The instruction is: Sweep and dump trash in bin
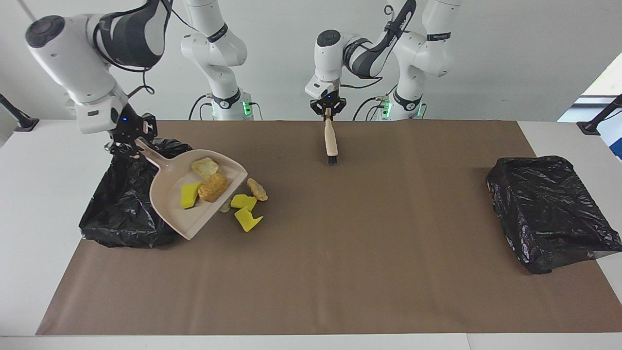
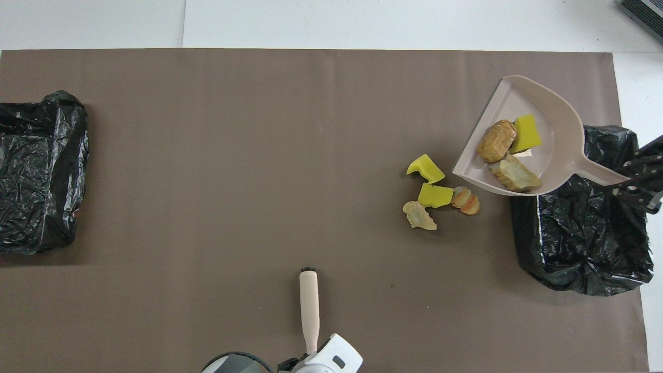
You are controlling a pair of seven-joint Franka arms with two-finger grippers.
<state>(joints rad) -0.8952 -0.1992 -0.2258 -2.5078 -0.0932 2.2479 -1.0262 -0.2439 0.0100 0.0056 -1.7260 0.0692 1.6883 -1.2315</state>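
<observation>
My right gripper (image 1: 134, 143) (image 2: 636, 179) is shut on the handle of the pale pink dustpan (image 1: 167, 197) (image 2: 560, 123). It holds the pan tilted in the air, partly over the black-lined bin (image 1: 124, 218) (image 2: 585, 248) at the right arm's end. Three pieces of trash lie in the pan: a yellow wedge (image 1: 188, 195) (image 2: 527, 133), a brown lump (image 1: 213, 187) (image 2: 496, 147) and a pale lump (image 1: 205, 167) (image 2: 515, 174). Several more scraps (image 1: 248, 219) (image 2: 435, 196) lie on the mat beside the bin. My left gripper (image 1: 328, 111) is shut on the beige-handled brush (image 1: 331, 138) (image 2: 309, 303), which hangs bristles down.
A second black-lined bin (image 1: 549, 209) (image 2: 36, 171) stands at the left arm's end. The brown mat (image 1: 369, 243) covers most of the white table.
</observation>
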